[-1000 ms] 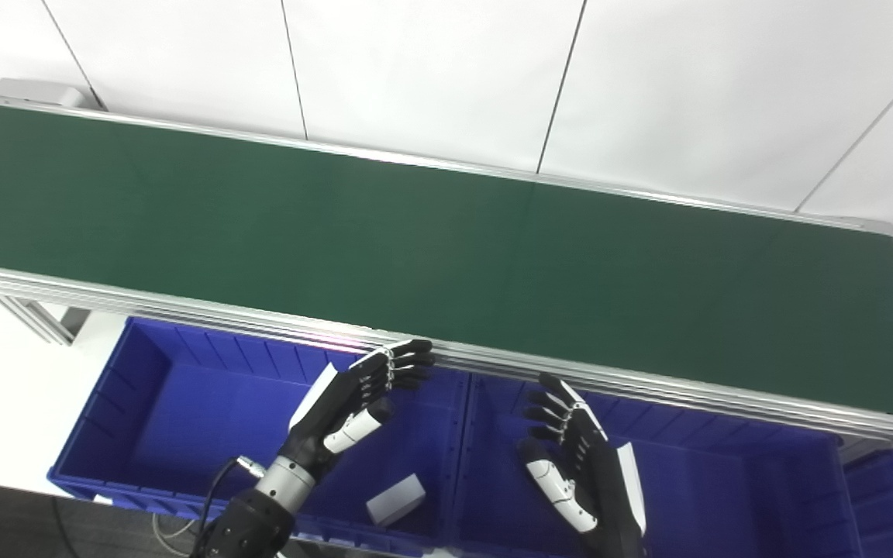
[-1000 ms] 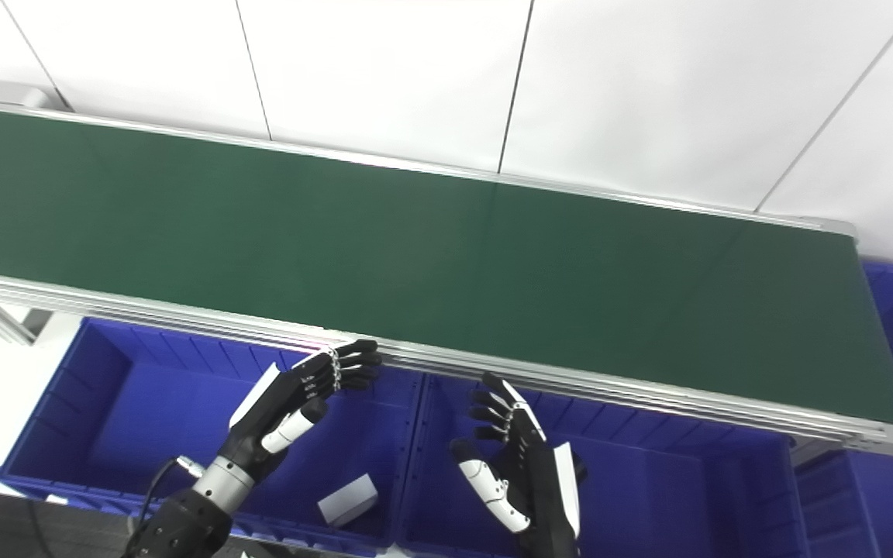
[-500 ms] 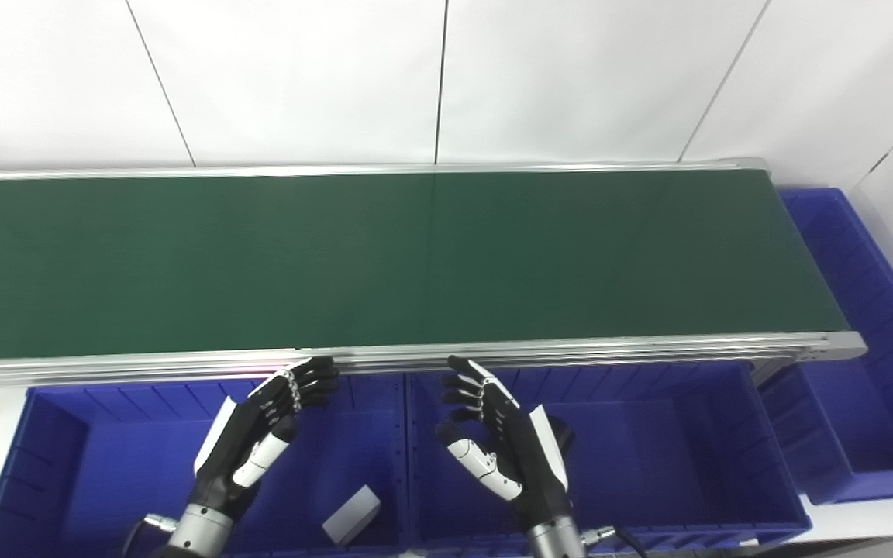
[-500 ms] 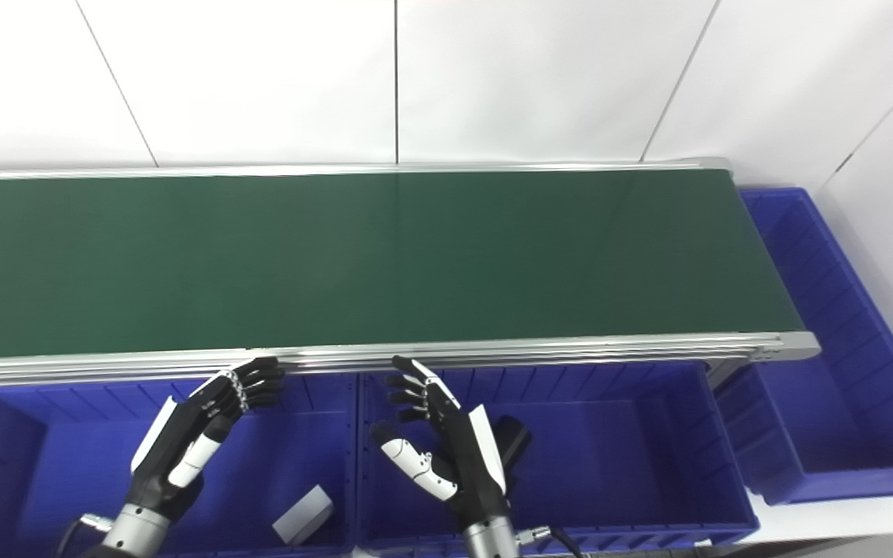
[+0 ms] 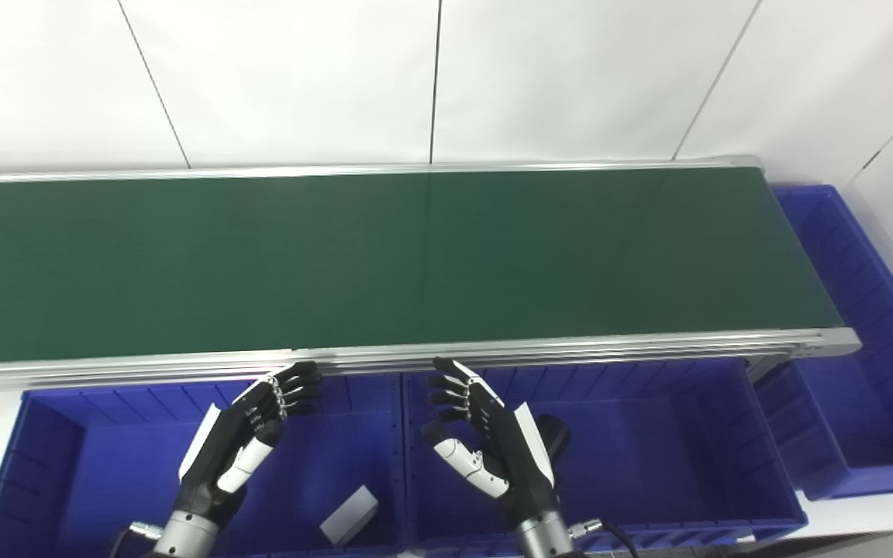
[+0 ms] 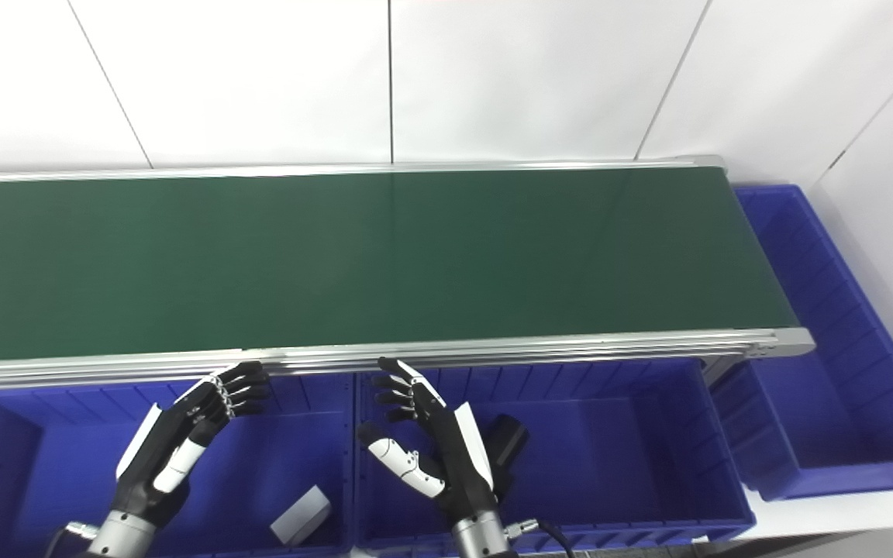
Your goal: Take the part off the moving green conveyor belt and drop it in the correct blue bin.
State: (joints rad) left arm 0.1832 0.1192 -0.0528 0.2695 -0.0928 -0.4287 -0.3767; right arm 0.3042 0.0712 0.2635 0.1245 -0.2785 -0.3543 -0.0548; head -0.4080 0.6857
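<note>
The green conveyor belt [image 5: 384, 263] runs across the picture with no part on its visible surface. My left hand [image 5: 249, 430] hovers open over the left blue bin [image 5: 82, 457], fingertips just below the belt's near rail. My right hand [image 5: 489, 446] hovers open over the middle blue bin [image 5: 671, 457], holding nothing. A white block [image 5: 349, 515] lies on the left bin's floor. A dark part [image 5: 551, 434] lies in the middle bin, partly hidden behind my right hand.
A third blue bin [image 5: 865, 387] stands beyond the belt's right end. The aluminium rail [image 5: 570, 349] edges the belt's near side above the bins. White wall panels rise behind the belt.
The camera swung right over the last second, bringing the belt's right end and third bin into view. Both hands stayed open near the rail, drifting slightly left since half a second ago.
</note>
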